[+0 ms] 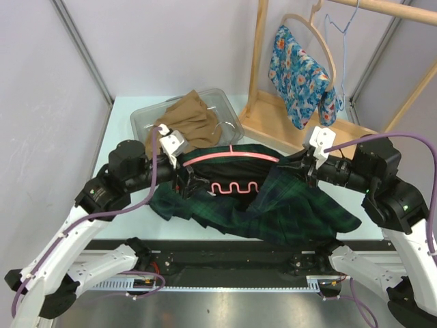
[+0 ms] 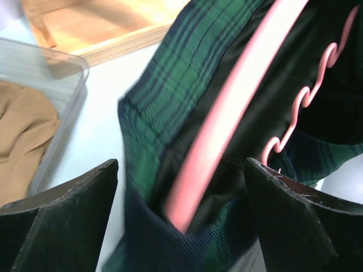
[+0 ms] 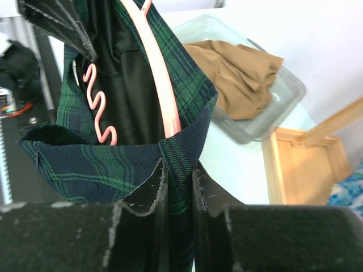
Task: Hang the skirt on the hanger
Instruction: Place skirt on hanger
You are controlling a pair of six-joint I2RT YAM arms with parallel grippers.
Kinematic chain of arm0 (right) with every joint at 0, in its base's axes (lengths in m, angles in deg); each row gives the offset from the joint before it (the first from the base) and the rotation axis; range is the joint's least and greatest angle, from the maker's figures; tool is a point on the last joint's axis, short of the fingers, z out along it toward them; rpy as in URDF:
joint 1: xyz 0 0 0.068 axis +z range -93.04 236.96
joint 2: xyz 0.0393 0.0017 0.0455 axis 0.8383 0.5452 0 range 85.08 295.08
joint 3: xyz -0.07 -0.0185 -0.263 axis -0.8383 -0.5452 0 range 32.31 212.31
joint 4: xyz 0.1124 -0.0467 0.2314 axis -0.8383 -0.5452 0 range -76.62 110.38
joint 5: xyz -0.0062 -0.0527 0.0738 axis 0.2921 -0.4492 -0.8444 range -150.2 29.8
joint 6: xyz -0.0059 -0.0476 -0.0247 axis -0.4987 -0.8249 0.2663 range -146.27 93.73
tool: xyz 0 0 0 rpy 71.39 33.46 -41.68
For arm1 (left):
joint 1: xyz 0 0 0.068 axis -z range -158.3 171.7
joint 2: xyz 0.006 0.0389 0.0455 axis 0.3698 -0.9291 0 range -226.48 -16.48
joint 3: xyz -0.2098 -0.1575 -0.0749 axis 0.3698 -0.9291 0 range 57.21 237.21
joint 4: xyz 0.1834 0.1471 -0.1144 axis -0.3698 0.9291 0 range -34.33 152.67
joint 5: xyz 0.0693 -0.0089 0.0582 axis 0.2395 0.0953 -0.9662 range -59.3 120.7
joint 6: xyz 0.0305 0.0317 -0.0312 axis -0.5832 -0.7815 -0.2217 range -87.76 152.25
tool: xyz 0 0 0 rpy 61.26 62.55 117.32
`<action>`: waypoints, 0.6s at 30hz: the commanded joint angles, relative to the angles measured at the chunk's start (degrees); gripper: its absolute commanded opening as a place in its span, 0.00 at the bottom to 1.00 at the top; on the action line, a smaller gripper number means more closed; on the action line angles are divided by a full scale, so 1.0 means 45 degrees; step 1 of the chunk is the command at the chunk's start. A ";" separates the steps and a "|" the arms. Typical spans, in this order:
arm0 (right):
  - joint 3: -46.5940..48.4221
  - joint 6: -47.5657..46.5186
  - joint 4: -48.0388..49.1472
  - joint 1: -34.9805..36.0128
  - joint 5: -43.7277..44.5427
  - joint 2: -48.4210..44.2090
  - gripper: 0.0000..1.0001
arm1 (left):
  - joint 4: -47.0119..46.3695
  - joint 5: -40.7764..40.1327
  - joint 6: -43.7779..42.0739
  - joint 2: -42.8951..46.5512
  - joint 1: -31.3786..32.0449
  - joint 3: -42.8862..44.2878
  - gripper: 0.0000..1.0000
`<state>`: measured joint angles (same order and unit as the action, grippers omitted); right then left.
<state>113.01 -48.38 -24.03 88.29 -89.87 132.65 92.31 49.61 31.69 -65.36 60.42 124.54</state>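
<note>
pinching a fold of the plaid skirt (image 3: 113,164) at its waistband, the right gripper (image 3: 178,170) is clenched on the cloth, with the pink hanger (image 3: 161,85) running just above its fingertips inside the waistband. the left gripper (image 2: 181,170) stands released and wide, the skirt's other edge and the hanger's end lying between its jaws. the skirt is held up above the table (image 1: 119,130) between both arms, near a clear bin (image 1: 140,123) holding tan cloth (image 1: 194,119)

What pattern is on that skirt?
Dark green and navy tartan on the pleated fabric skirt, clearest in the top external view.
</note>
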 commanded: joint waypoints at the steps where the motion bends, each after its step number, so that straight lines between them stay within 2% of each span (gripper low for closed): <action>1: 0.0971 0.0206 0.0631 -0.0087 -0.1198 -0.0122 0.00 | -0.0115 0.1380 -0.0481 0.0472 -0.0186 0.0389 0.89; 3: 0.0991 0.0148 0.0474 -0.0068 -0.1316 -0.0045 0.00 | -0.0096 0.1596 -0.0482 0.0414 -0.0186 0.0389 0.80; 4: 0.0991 0.0128 0.0357 -0.0087 -0.1317 -0.0025 0.00 | -0.0077 0.1674 -0.0520 0.0375 -0.0206 0.0409 0.70; 6: 0.0991 0.0070 0.0122 -0.0087 -0.1297 0.0111 0.00 | -0.0077 0.1752 -0.0540 0.0375 -0.0206 0.0409 0.59; 7: 0.0991 0.0031 0.0044 -0.0088 -0.1258 0.0151 0.00 | -0.0077 0.1773 -0.0579 0.0375 -0.0206 0.0389 0.48; 9: 0.0972 -0.0009 -0.0035 -0.0088 -0.1239 0.0248 0.00 | -0.0077 0.1889 -0.0599 0.0375 -0.0206 0.0389 0.37; 10: 0.0991 -0.0009 -0.0074 -0.0088 -0.1200 0.0307 0.00 | -0.0038 0.1948 -0.0657 0.0336 -0.0206 0.0370 0.25; 12: 0.0971 0.0011 -0.0055 -0.0107 -0.1141 0.0346 0.00 | 0.0021 0.2065 -0.0716 0.0219 -0.0206 0.0350 0.13; 13: 0.0991 0.0011 -0.0016 -0.0107 -0.1102 0.0385 0.00 | 0.0021 0.2143 -0.0716 0.0180 -0.0206 0.0312 0.02; 18: 0.0971 0.0049 0.0140 -0.0127 -0.1063 0.0425 0.00 | -0.0447 0.1678 -0.0677 0.0335 -0.0206 -0.0020 0.00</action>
<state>114.32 -49.21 -28.83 87.49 -92.25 135.16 95.19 57.96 27.23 -64.36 59.81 124.49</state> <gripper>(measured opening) 0.174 0.169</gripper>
